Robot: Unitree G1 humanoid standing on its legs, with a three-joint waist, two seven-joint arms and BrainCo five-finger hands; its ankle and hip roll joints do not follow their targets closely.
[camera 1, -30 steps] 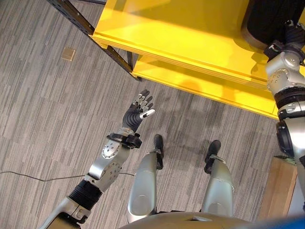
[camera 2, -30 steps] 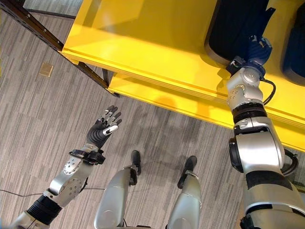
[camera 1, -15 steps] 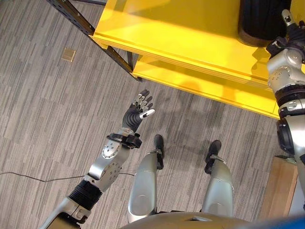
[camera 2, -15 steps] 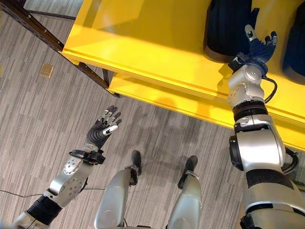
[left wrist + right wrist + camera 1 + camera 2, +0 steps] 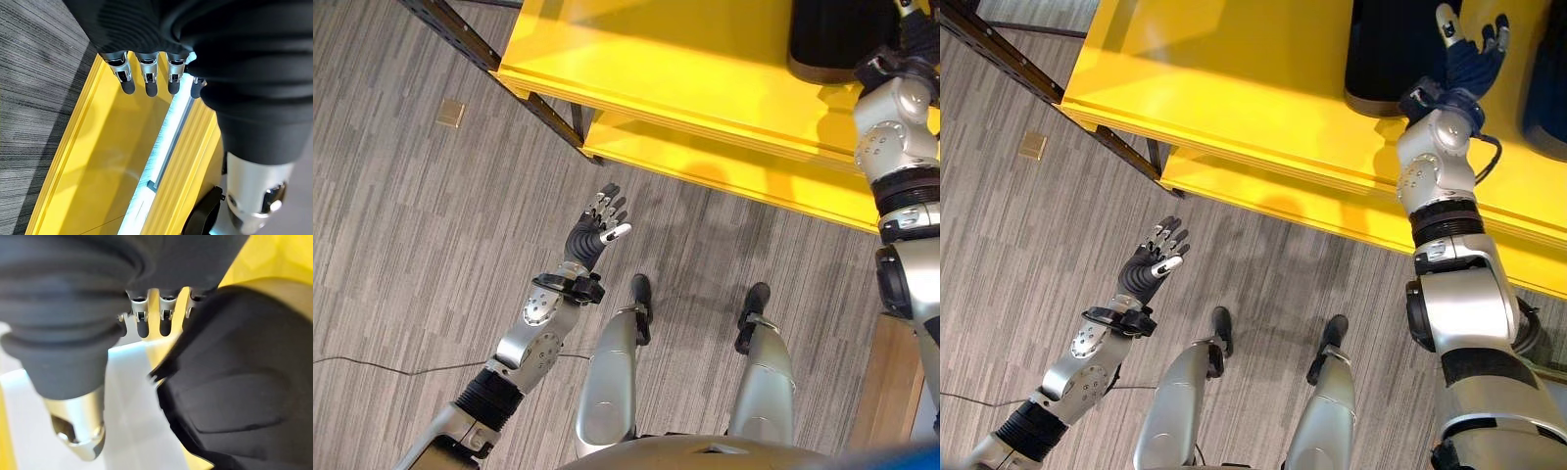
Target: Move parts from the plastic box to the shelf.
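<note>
The yellow shelf (image 5: 1234,88) spans two tiers above the grey carpet (image 5: 401,225). A large black part (image 5: 1391,54) stands on the upper tier near its front edge, a second dark part (image 5: 1547,78) beside it. My right hand (image 5: 1469,49), fingers spread and empty, hovers beside the black part. My left hand (image 5: 597,227) hangs open over the carpet.

We see grey striped carpet (image 5: 411,225) with a small tan square (image 5: 451,113) lying on it, well apart from a pale wooden panel (image 5: 891,392) at the far right edge.
</note>
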